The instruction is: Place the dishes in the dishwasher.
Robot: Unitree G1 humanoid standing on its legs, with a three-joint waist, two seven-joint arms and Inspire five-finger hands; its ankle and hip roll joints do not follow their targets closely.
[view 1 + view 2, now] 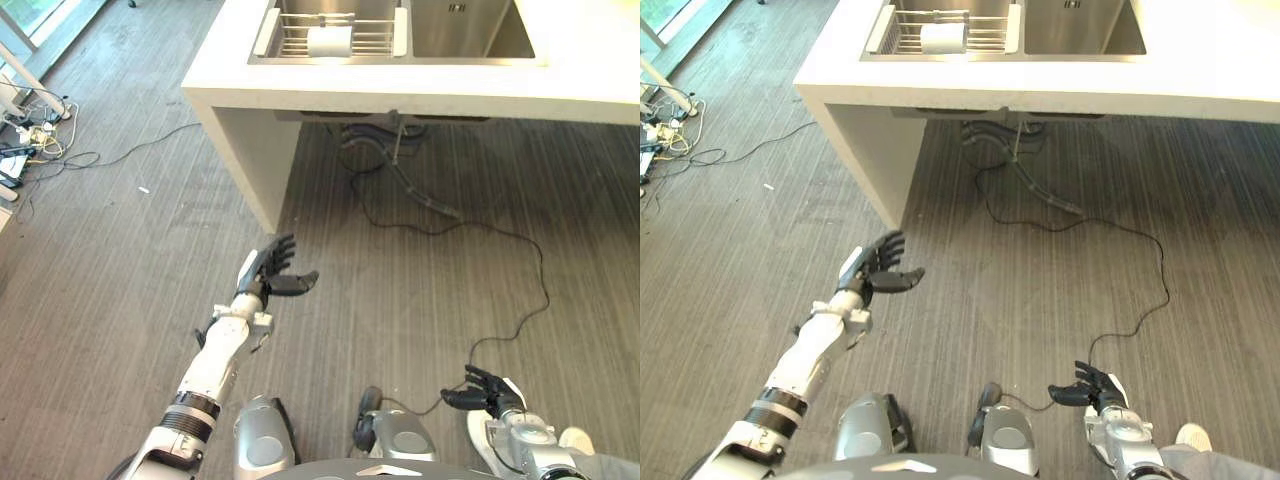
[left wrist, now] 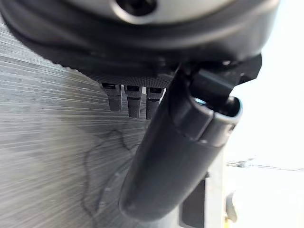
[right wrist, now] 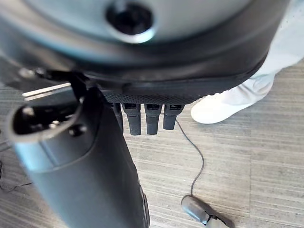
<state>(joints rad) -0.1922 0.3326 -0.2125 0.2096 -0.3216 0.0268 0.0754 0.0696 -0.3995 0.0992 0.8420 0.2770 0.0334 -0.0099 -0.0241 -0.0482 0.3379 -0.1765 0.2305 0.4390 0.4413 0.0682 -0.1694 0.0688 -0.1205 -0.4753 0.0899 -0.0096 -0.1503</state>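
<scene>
A white cup-like dish (image 1: 330, 41) lies in a wire rack (image 1: 372, 38) set in the left basin of a steel sink, up on the white counter (image 1: 400, 92). My left hand (image 1: 268, 272) is raised over the wooden floor just in front of the counter's near corner, open and empty. Its fingers (image 2: 133, 100) and thumb (image 2: 175, 156) stand straight. My right hand (image 1: 487, 390) hangs well above the floor at the lower right, fingers (image 3: 147, 118) relaxed, holding nothing.
The sink's right basin (image 1: 465, 30) is bare steel. Hoses (image 1: 400, 165) hang in the open space under the counter. A tangle of cables (image 1: 30, 130) lies on the floor at the far left. A person's white shoe (image 3: 228, 104) stands below my right hand.
</scene>
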